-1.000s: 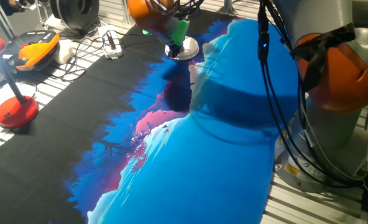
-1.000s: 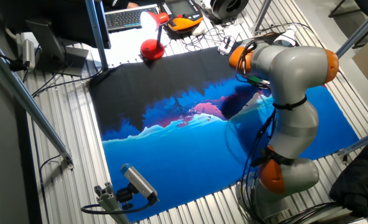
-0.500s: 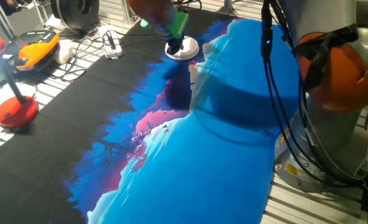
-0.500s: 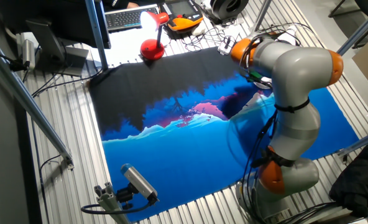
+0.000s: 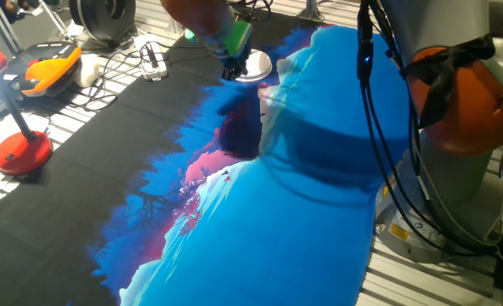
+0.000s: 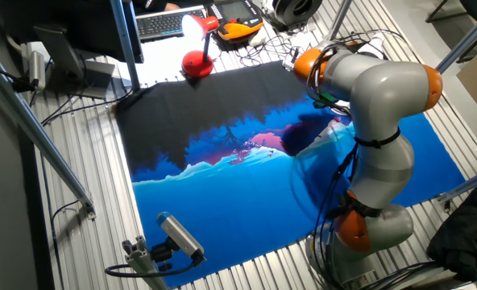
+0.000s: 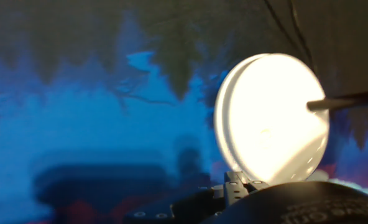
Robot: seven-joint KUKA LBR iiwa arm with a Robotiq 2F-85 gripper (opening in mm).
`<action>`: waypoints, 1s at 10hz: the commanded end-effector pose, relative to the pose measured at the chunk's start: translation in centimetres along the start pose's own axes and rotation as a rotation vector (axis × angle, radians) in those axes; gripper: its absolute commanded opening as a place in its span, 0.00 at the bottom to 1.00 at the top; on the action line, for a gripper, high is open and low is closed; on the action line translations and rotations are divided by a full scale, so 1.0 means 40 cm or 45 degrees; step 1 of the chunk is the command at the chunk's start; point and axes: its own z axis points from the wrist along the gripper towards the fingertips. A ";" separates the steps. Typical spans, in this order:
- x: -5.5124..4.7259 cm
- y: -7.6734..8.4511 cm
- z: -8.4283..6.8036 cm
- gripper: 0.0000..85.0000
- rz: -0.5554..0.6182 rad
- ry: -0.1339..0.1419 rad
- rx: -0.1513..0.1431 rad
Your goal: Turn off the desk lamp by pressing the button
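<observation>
Lamp (image 5: 257,67): white disc base at the far edge of the mat (image 5: 260,212), thin dark pole rising from it.

Gripper (image 5: 234,69): low over the mat, at the base's left rim in one fixed view. In the hand view the disc (image 7: 272,118) lies right of centre, so the button probably lies rightward of the tips; it cannot be made out.

Fingers: shut, holding nothing.

Red lamp (image 5: 20,151): well apart, lit.

2 lamps: 1 white-base desk lamp (image 7: 271,118), 1 red lamp (image 5: 20,149); 1 mat (image 5: 277,212); approx. 1 keyboard (image 6: 159,24).
</observation>
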 end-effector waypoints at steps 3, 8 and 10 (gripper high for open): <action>0.034 0.073 -0.063 0.00 0.048 0.059 -0.060; 0.103 0.153 -0.162 0.00 0.130 0.193 -0.239; 0.117 0.164 -0.188 0.00 0.193 0.242 -0.379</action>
